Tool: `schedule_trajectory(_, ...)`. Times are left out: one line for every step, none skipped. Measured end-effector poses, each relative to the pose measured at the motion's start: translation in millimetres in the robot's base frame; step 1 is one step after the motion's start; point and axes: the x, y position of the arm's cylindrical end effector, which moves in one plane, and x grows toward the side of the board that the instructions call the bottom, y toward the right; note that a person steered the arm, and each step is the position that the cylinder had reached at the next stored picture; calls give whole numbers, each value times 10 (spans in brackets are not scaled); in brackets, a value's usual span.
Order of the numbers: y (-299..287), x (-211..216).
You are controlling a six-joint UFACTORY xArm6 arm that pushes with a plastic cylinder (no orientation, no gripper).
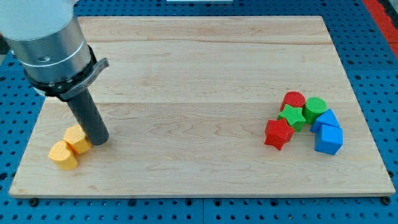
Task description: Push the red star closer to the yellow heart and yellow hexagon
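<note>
My tip (99, 140), bare and holding nothing, touched the yellow hexagon (77, 139); red star (278, 134) sat far right. Risk: bumping yellows away.

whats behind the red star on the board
Toward the view's top, behind the red star, sit the green star and red cylinder. The red star covers the green star's lower left edge.

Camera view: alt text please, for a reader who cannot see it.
My tip rests beside the yellow hexagon and yellow heart at the wooden board's lower left. The red star sits far right, among red, green and blue blocks.
</note>
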Motion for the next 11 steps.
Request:
schedule_trajectory(15, 0)
schedule_trajectory(576, 76)
schedule_trajectory(1366, 254)
schedule_trajectory(2190, 472)
schedule_trajectory(2996, 636)
schedule_trajectory(3114, 547)
schedule_trajectory(3114, 429)
schedule_trajectory(3122, 366)
schedule_trajectory(3228, 332)
schedule_trajectory(3285, 267)
schedule_trajectory(3285, 208)
